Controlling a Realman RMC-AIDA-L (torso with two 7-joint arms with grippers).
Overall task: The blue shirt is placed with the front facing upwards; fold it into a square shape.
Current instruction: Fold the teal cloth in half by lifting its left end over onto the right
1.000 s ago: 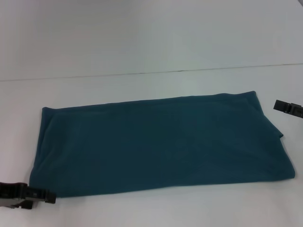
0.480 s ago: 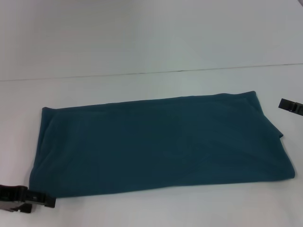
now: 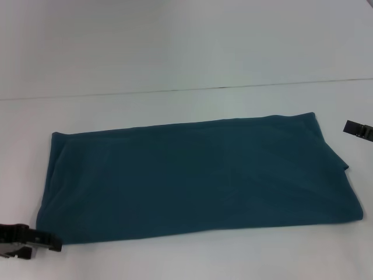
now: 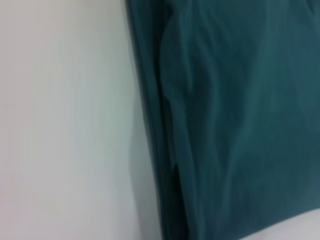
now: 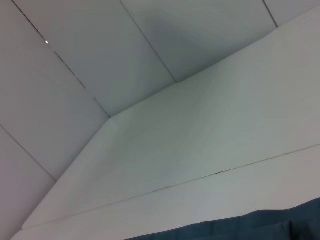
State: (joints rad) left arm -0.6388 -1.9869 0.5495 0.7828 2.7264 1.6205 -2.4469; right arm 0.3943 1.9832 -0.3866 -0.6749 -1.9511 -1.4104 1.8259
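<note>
1. Left gripper (image 3: 35,241): black, low at the near left edge of the head view, just beside the near left corner of the shirt. Only its tip shows; the jaws are open, but I cannot tell whether the tip touches the cloth. It holds nothing that can be seen.
2. Right gripper (image 3: 358,130): black, at the far right edge of the head view, near the far right corner of the shirt and apart from it. Only a short end shows; the state of the jaws cannot be told.
3. Blue shirt (image 3: 198,178): dark teal, lying flat on the table as one long band running left to right, its plain side up, no print showing. The far edge slants a little, higher at the right. At the right end a folded flap forms a small point along the edge. The left end shows soft creases.
4. Blue shirt, left wrist view (image 4: 235,120): stacked layers show along the folded edge, with long shallow wrinkles beside it.
5. Blue shirt, right wrist view (image 5: 250,227): only a narrow strip of the cloth shows.
6. Table (image 3: 175,70): white, with a thin seam running left to right beyond the shirt.
</note>
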